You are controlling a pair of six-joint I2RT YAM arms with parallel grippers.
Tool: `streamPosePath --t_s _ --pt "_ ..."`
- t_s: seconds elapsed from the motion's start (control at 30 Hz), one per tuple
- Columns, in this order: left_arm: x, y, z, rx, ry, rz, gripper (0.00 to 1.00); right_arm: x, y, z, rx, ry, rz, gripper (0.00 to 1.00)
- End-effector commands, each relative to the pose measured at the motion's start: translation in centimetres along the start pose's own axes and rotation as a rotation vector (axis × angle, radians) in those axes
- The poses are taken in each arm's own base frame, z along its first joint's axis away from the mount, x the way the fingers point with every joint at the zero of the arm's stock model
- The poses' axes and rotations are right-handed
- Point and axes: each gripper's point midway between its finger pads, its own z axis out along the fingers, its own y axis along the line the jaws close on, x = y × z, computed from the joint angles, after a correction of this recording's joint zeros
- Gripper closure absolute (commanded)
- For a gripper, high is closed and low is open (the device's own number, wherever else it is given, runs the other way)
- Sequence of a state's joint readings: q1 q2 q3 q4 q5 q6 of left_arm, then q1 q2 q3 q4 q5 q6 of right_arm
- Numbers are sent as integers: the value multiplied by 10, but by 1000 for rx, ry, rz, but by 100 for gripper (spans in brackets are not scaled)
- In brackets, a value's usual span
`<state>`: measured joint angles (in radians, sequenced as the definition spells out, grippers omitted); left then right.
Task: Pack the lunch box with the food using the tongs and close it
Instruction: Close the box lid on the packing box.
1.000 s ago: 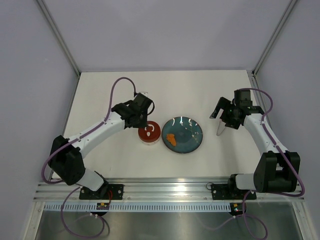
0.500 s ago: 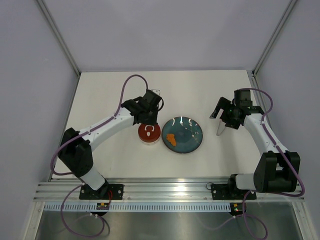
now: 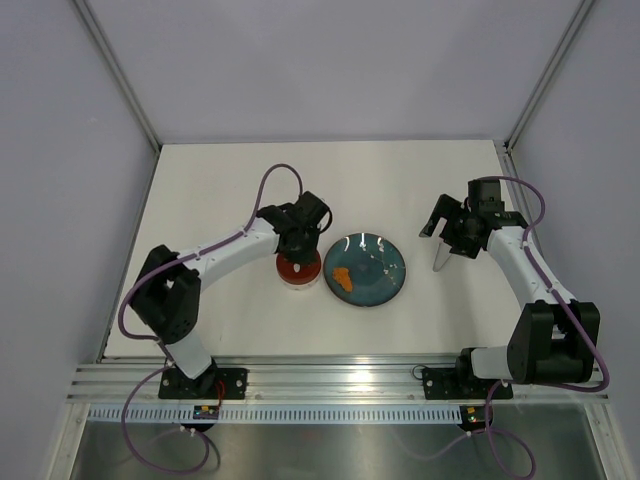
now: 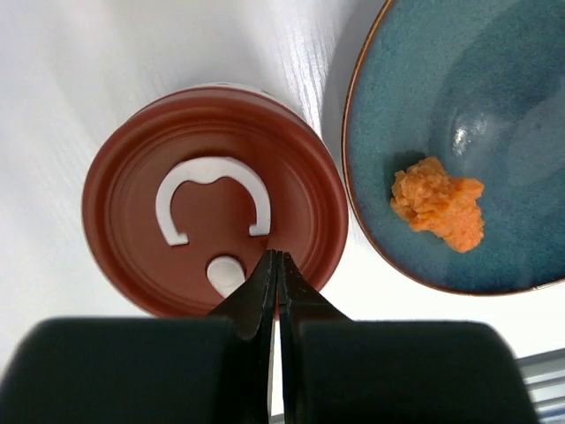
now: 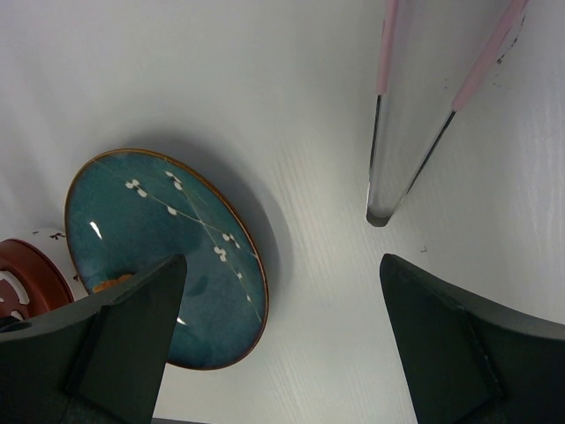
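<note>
Over the near rim of the lid (image 4: 212,225), the left gripper (image 4: 276,265) points down at a tilt with its jaws pressed together and nothing between them. Its tips sit just beside a small white spot on the lid, below the white loop (image 4: 212,194); whether they touch the lid cannot be told. The lid lies flat on the lunch box (image 3: 298,272), which stands near the middle of the desk (image 3: 220,180), slightly toward its left edge. Just to the right of the lunch box, apart from it by a narrow gap, is the teal plate (image 4: 494,106). One lump of orange food (image 4: 439,201) rests on the side of the plate nearest the lunch box.

Toward the right edge of the desk, the right gripper (image 5: 282,291) is spread wide, its fingers (image 5: 124,336) holding nothing. The tongs (image 5: 415,132) lie ahead of those fingers, outside the gap, their two pink-and-silver arms meeting at a tip that points toward the gripper. The plate is off to one side of the tongs, clear of them.
</note>
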<state>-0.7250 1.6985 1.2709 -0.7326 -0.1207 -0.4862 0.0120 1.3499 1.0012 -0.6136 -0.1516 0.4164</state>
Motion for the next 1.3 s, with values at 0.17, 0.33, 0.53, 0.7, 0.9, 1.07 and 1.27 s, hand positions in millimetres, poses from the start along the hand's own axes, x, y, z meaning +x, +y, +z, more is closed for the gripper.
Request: streamPosePath --t_s 0.17,0.33,0.53,0.7,0.9,1.07,1.27 --pt "-48 -6 -75 60 -214 -10 100 -6 7 -5 -31 -28 -8 1" --pt "-29 -14 -52 103 -147 -11 100 -4 7 -4 -32 -23 -4 1" --pt "15 -9 6 61 -1 -7 100 -1 5 -4 -27 -20 -5 1" --pt "27 -1 18 3 53 1 100 -1 4 -5 -21 -20 -8 1" --pt "-17 -1 -45 11 -111 9 100 -1 5 -7 -24 -25 -7 1" --pt "-40 13 -81 -38 -220 -2 100 -1 5 -8 -28 -27 -2 1" --pt "-20 20 -57 -53 -161 -17 100 0 5 -9 -30 -27 -5 1"
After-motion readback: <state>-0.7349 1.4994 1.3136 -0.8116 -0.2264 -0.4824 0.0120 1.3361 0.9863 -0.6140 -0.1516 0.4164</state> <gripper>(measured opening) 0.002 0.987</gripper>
